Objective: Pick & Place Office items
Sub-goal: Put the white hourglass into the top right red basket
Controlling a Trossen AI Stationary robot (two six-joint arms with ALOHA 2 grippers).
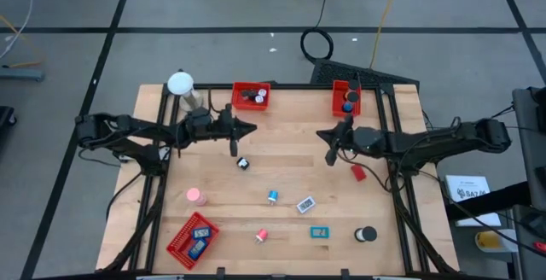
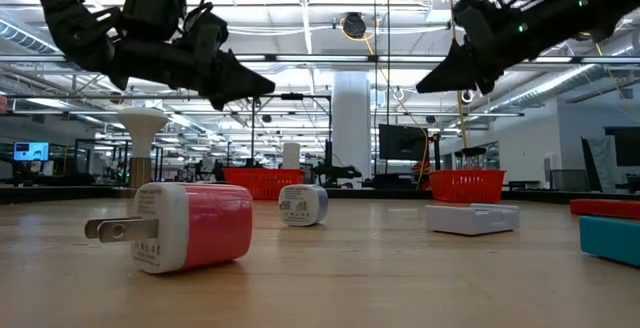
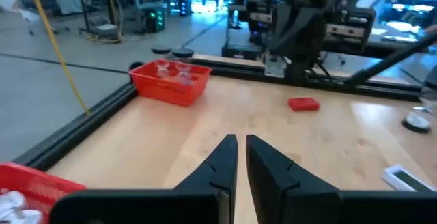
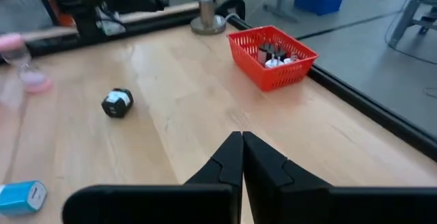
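Small office items lie scattered on the wooden table: a black-and-white piece (image 1: 242, 163), a pink roll (image 1: 196, 196), a blue piece (image 1: 272, 196), a white flat piece (image 1: 305, 204), a red flat piece (image 1: 358, 172), a teal piece (image 1: 319, 233) and a black roll (image 1: 366, 234). My left gripper (image 1: 253, 129) hovers above the table's far left, pointing toward the right; its fingers (image 3: 229, 157) are all but together with nothing between them. My right gripper (image 1: 321, 135) hovers opposite it, pointing left, shut and empty (image 4: 242, 136).
Two red mesh trays (image 1: 251, 96) (image 1: 345, 98) with items inside stand at the far edge, and a third (image 1: 192, 239) sits at the near left. A white ball on a silver stand (image 1: 181, 84) is at the far left corner. A black frame (image 1: 401, 195) borders the table.
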